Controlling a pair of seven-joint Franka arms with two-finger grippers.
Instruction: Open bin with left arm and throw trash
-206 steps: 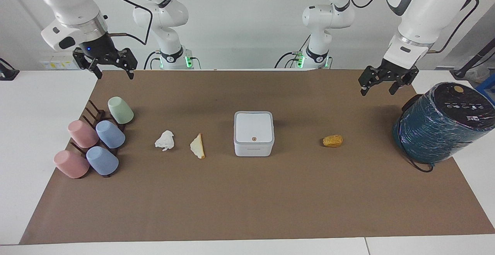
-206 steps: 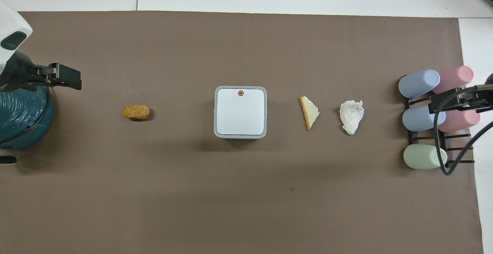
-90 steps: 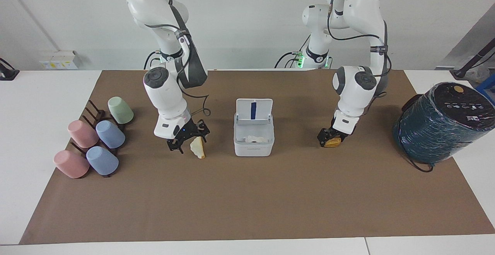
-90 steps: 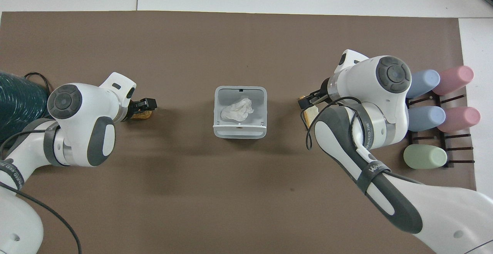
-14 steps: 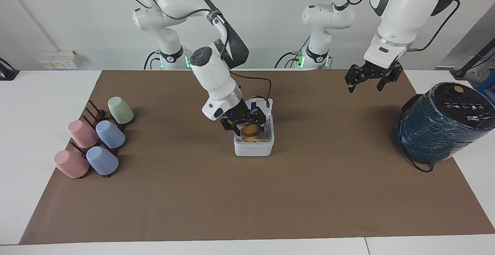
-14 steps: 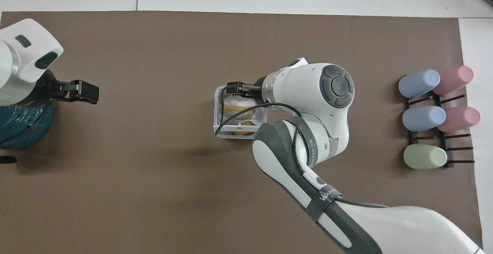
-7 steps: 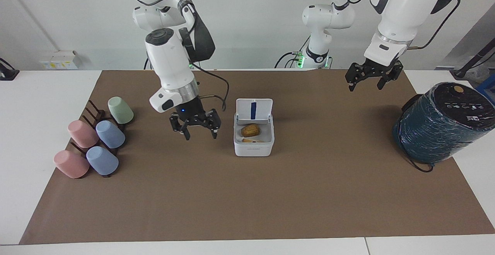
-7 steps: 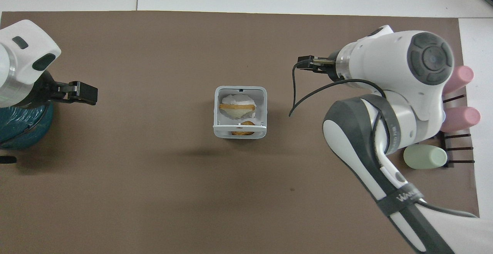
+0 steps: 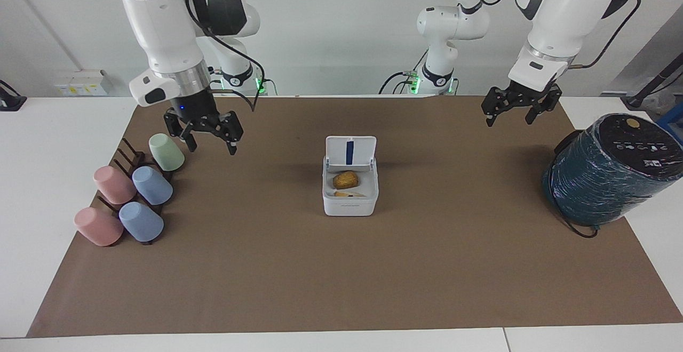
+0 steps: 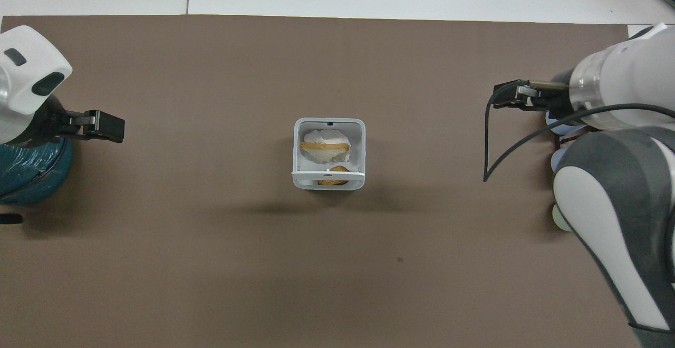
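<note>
Your small white square plastic bin [image 9: 350, 192] is standing open at mid-table with all three scraps inside

Its hinged lid [image 9: 350, 152] is leaning toward the robots; the left gripper [image 9: 514, 108], open and empty, is hanging over the mat near the teal wrapped cylinder [image 9: 608, 169], while the right gripper [image 9: 205, 130], also open and empty, is pulling away from the bin to above the pastel cups [image 9: 133, 192], where half a second ago it hung just beside the bin

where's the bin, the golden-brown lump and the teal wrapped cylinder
bin [image 9: 349, 206], facing view, on its front wall
golden-brown lump [image 9: 346, 180], facing view, on its top, inside the bin
teal wrapped cylinder [image 9: 597, 186], facing view, on its wrapped side
</note>
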